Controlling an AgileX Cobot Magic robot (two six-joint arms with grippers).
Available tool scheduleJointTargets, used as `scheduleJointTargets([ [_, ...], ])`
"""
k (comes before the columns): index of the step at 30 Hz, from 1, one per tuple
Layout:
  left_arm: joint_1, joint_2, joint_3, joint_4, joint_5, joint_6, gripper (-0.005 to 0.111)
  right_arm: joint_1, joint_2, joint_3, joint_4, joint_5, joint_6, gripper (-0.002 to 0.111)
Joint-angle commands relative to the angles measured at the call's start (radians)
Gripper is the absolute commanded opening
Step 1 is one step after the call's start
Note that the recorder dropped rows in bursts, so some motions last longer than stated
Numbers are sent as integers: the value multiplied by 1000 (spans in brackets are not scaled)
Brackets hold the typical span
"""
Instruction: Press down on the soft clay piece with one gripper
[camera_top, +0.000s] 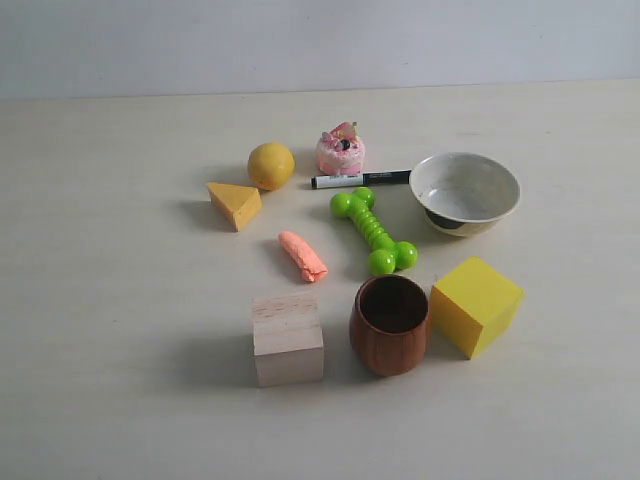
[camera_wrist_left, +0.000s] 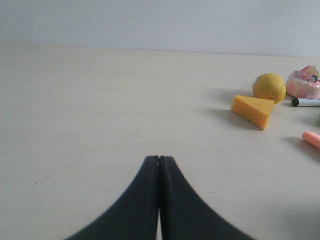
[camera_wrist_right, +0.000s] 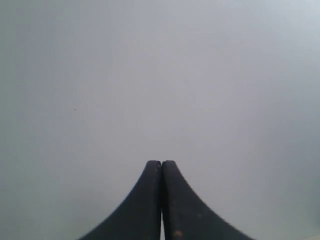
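Note:
The salmon-pink clay roll lies on the table near the middle, between the cheese wedge and the green bone toy. Its end also shows at the edge of the left wrist view as a pink clay tip. My left gripper is shut with nothing in it and hovers over bare table, well away from the clay. My right gripper is shut too, facing only a blank grey surface. Neither gripper appears in the exterior view.
Around the clay are a yellow cheese wedge, a yellow ball, a pink-and-white cake toy, a marker, a green bone toy, a bowl, a wooden block, a brown cup and a yellow cube.

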Motion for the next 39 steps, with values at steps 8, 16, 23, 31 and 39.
scheduleJointTargets([
  [8,2,-6,-4,-2,-9,-3,0,-1,306,-351,33,281,1,0],
  [16,2,-6,-4,-2,-9,-3,0,156,537,-502,71,418,-71,0],
  [23,2,-6,-4,-2,-9,-3,0,340,800,-608,395,507,-393,0],
  [31,2,-6,-4,-2,-9,-3,0,427,1001,-636,619,538,-450,0],
  [39,2,-6,-4,-2,-9,-3,0,427,1086,-636,627,457,-447,0],
])
